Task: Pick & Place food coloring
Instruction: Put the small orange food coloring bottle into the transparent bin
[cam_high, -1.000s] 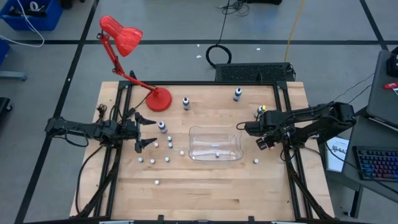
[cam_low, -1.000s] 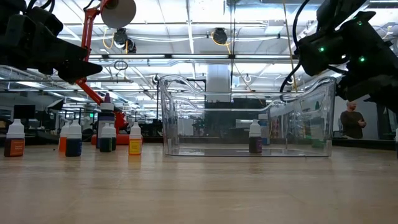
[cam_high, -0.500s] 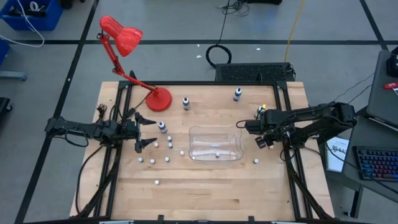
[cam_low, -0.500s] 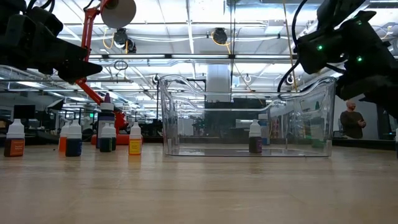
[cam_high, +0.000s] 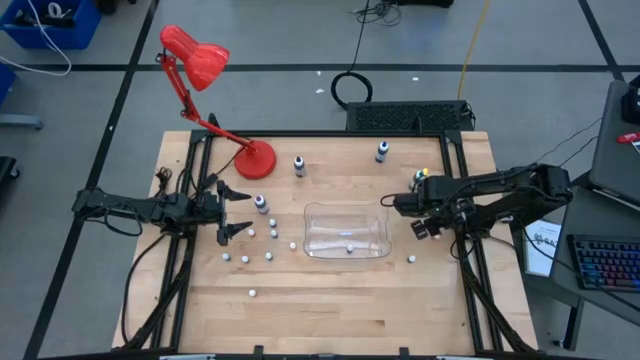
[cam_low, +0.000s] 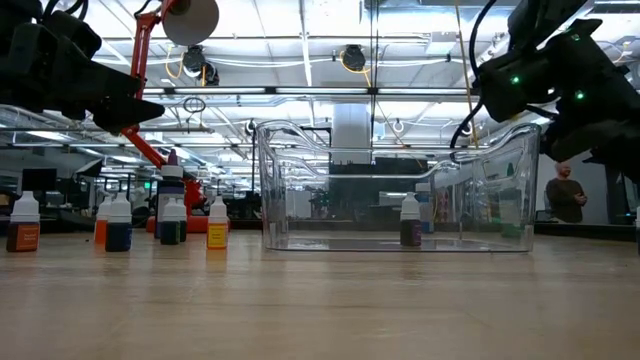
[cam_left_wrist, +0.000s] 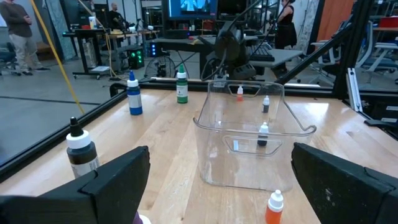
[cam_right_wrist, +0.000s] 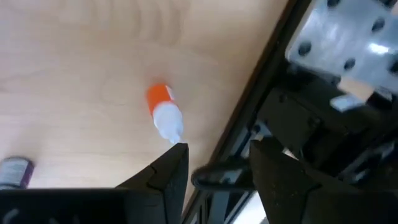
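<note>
Several tiny food coloring bottles (cam_high: 269, 255) stand upright on the wooden table, left of a clear plastic container (cam_high: 347, 232). One bottle (cam_low: 410, 220) stands inside it, and another (cam_high: 411, 259) stands to its right. My left gripper (cam_high: 235, 210) hovers open and level at the table's left, facing the container (cam_left_wrist: 249, 137). My right gripper (cam_high: 420, 229) hangs open above the table right of the container, pointing steeply down. An orange bottle with a white cap (cam_right_wrist: 163, 112) stands ahead of its fingers (cam_right_wrist: 177, 168), with nothing between them.
A red desk lamp (cam_high: 255, 158) stands at the far left. Taller bottles stand along the far side (cam_high: 299, 165) (cam_high: 382, 151) and by my left gripper (cam_high: 261, 204). Black frame rails (cam_high: 465, 200) run down both table sides. The nearest strip of the table is bare wood.
</note>
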